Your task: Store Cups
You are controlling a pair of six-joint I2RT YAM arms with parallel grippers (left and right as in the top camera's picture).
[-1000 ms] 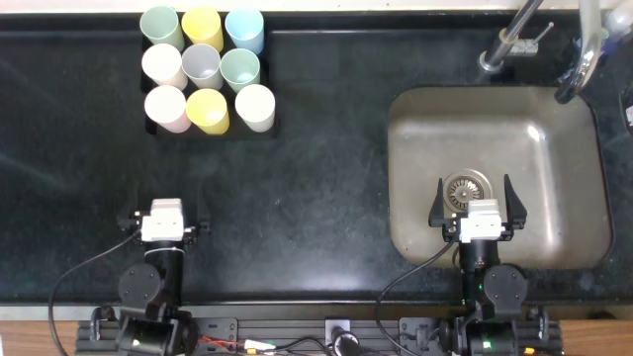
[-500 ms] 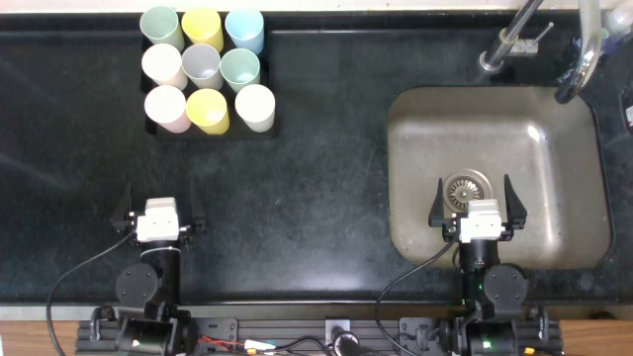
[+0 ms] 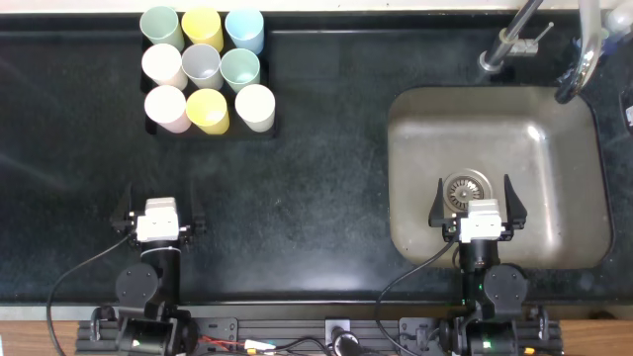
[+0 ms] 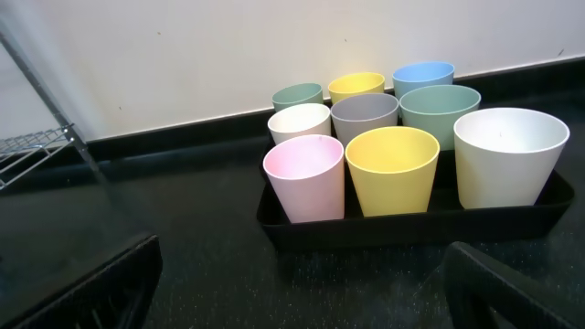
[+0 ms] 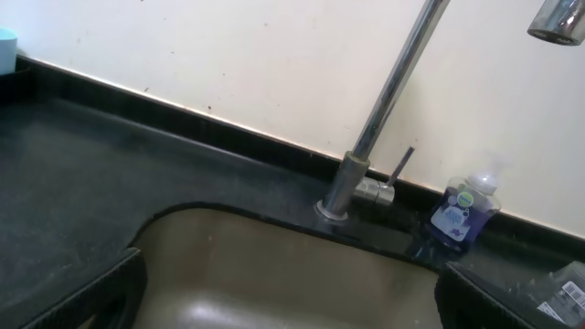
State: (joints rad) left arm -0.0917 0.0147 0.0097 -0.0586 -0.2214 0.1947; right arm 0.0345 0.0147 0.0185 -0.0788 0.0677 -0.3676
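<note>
Nine smooth, tapered cups [image 3: 203, 69] in pastel pink, yellow, white, grey, green and blue are seen standing upright, mouths up, in three rows of three. They are held in a shallow black tray [image 4: 402, 227], which is set on the far left of a dark speckled counter [image 3: 326, 198]. To the right, a rounded rectangular steel sink [image 3: 554, 129] with a round drain [image 3: 467, 186] is let into the counter. A slim metal faucet [image 5: 384, 100] and a small soap bottle [image 5: 463, 210] are placed behind it. The left gripper [image 3: 159, 195] is held low over the near left counter, facing the cups but well apart from them, its jaws spread wide and grasping nothing. The right gripper [image 3: 474, 188] is held over the sink's near side by the drain, its jaws likewise released.
</note>
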